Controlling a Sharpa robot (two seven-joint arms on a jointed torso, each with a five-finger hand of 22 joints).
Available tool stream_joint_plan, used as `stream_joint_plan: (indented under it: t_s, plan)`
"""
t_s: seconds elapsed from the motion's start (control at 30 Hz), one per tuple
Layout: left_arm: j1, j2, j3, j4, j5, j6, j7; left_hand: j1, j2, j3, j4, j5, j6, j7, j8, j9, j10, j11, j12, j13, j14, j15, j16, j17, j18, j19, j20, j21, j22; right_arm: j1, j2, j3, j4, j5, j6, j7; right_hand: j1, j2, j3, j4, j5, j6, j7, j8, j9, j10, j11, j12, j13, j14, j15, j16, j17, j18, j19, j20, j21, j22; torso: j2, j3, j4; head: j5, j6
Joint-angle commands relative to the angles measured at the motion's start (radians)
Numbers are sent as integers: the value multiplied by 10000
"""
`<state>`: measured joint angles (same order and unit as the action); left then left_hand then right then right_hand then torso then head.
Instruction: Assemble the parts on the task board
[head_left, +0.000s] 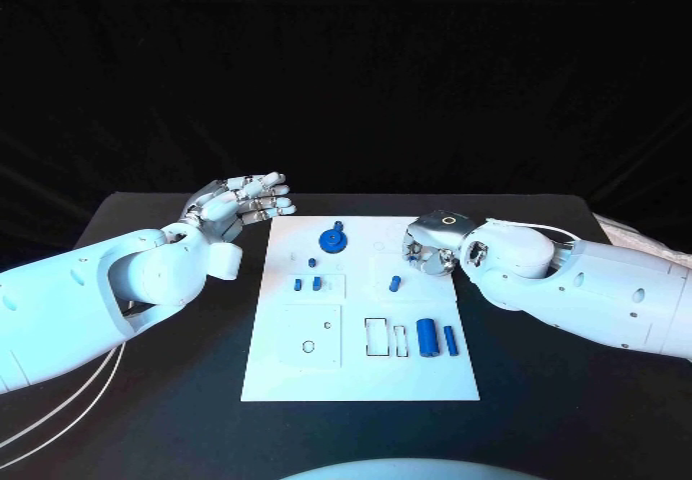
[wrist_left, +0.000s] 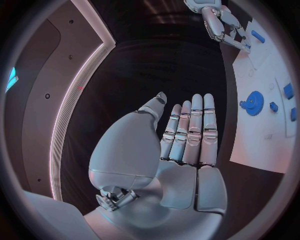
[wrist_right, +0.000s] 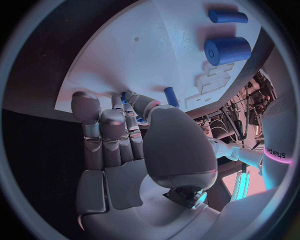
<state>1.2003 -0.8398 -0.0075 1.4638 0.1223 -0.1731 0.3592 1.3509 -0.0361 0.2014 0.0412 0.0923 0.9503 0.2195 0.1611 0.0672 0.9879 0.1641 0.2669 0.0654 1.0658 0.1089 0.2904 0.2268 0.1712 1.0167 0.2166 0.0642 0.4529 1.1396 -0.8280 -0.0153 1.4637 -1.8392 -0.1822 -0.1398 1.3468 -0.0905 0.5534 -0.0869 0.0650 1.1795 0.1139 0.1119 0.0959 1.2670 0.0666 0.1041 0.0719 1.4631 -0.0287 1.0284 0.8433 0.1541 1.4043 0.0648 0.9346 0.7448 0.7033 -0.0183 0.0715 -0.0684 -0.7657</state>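
The left hand (head_left: 242, 204) holds nothing, its fingers (wrist_left: 194, 130) straight and close together, hovering over the black table (head_left: 144, 215) just beside the white board (head_left: 361, 385). The right hand (head_left: 433, 245) has its fingers (wrist_right: 103, 132) curled down at the board's right edge; whether they pinch a small blue piece (wrist_right: 124, 97) I cannot tell. On the board lie a blue gear (head_left: 333, 239), a peg (head_left: 394, 284) and a thick cylinder (head_left: 428, 337)
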Motion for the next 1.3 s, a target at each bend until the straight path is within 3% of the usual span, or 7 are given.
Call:
stream_joint_plan:
  t_s: [0.03, 0.37, 0.57, 0.93, 1.1, 1.3]
  plan:
    - [3, 18, 6, 19, -322, 183, -10, 91, -18, -22, -41, 60, -44, 42, 43, -8, -15, -10, -19, -2, 72, 1, -49, -11, 128, 46, 6, 21, -17, -103, -12, -65, 42, -450, -281, -166, 78, 209, 124, -42, -51, 52, 0, -26, 14, 314, -216, -82, 2, 328, -43, 73, 9, -152, -98, 5, 115, 97, 2, 9, -2, 0, 1]
    - [3, 37, 6, -23, -462, 197, -39, 139, -10, -17, -73, 63, -38, 36, 55, -8, -22, -10, -24, -6, 84, 3, -95, -23, 125, 60, 3, 20, -72, -109, -232, -26, 375, -84, -1018, -60, 17, 173, 316, -88, -103, -17, 34, -100, 14, 246, -184, -201, -13, 276, -23, 147, 43, -154, -205, 26, 315, 278, 6, 8, -3, -11, 8]
    - [1, 51, 7, -55, -475, 213, -19, 163, 6, -8, -85, 64, -24, 31, 66, -6, -26, -12, -27, -7, 88, 2, -118, -30, 124, 65, 2, 20, -101, -99, -538, 132, 805, 173, -1209, -62, -4, 162, 332, -87, -105, -19, 46, -108, 16, 245, -174, -215, -12, 273, -19, 172, 62, -157, -213, 31, 363, 325, -1, 12, -6, -15, 62]
    - [-2, 68, 8, -71, -465, 207, 75, 176, 5, -29, -107, 61, -38, 46, 71, -13, -104, 13, -67, -17, 45, 34, -235, -63, 110, 22, 18, -2, -225, -26, -858, 245, 1601, 733, -1110, 48, -36, 79, 383, -118, -59, -47, 88, -147, 17, 219, -138, -266, -16, 236, -2, 166, 21, -154, -268, 48, 451, 394, -5, 13, -3, 95, 48]
    - [-7, 97, 8, -77, -426, 245, 100, 177, 5, -30, -108, 61, -39, 47, 71, -13, -108, 14, -69, -17, 43, 35, -240, -65, 110, 18, 19, -3, -233, -28, -664, 247, 1940, 1092, -1030, 189, -34, 85, 410, -122, -36, -47, 97, -153, 19, 218, -133, -275, -15, 229, -3, 183, 35, -152, -282, 51, 478, 417, -4, -12, 12, 147, 35]
    - [-12, 180, 8, -85, -304, 287, 21, 176, 7, -30, -107, 61, -38, 48, 72, -13, -108, 15, -69, -16, 44, 36, -243, -65, 109, 17, 20, -3, -238, -71, -335, 247, 2472, 1478, -1100, 454, -34, 116, 451, -119, -23, -64, 113, -171, 19, 206, -123, -294, -17, 223, -3, 221, 70, -153, -296, 54, 538, 477, 0, -3, 61, 239, 19]
